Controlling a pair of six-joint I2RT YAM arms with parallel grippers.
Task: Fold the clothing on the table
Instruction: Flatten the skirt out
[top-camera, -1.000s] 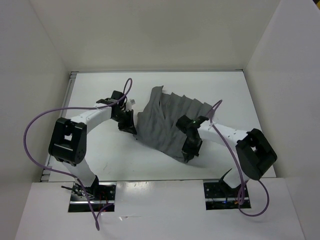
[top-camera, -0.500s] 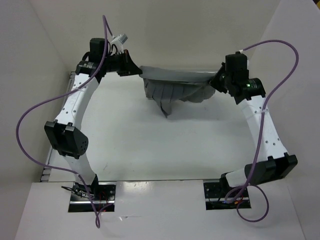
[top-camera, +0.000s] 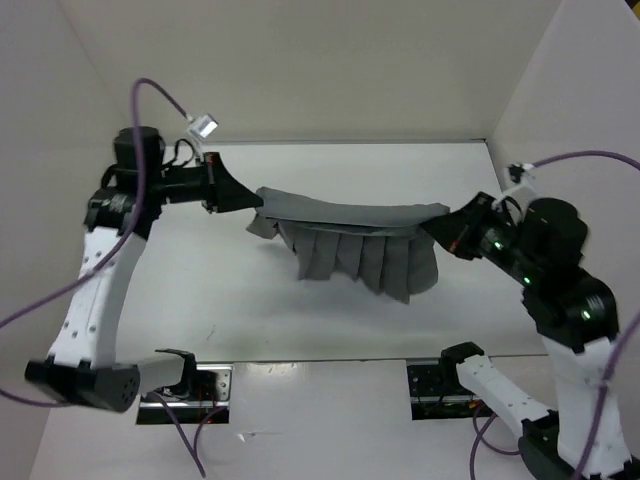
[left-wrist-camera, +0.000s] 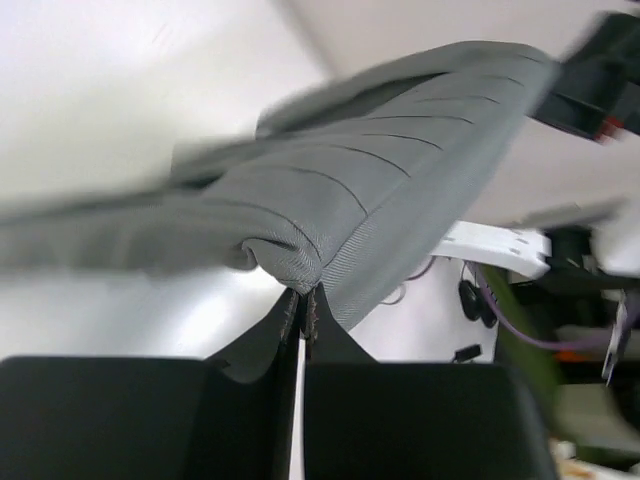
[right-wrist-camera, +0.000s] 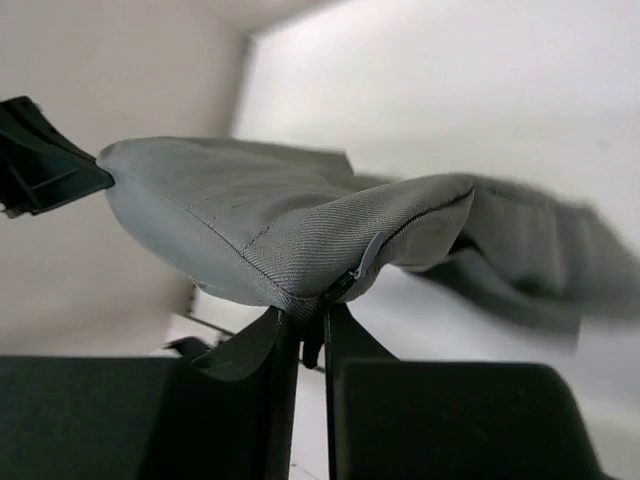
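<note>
Mid-grey pleated fabric garment (top-camera: 355, 250) spans straight from left pincer (top-camera: 252, 204) to right pincer (top-camera: 441, 224), hanging below both over the white bench (top-camera: 250, 320). Each pincer's clamped tight on one end.

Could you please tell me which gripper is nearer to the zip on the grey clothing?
Right. The right gripper pinches the clothing at the edge just beside the zip. The left gripper pinches the opposite end, with the whole stretched garment between it and the zip.
</note>
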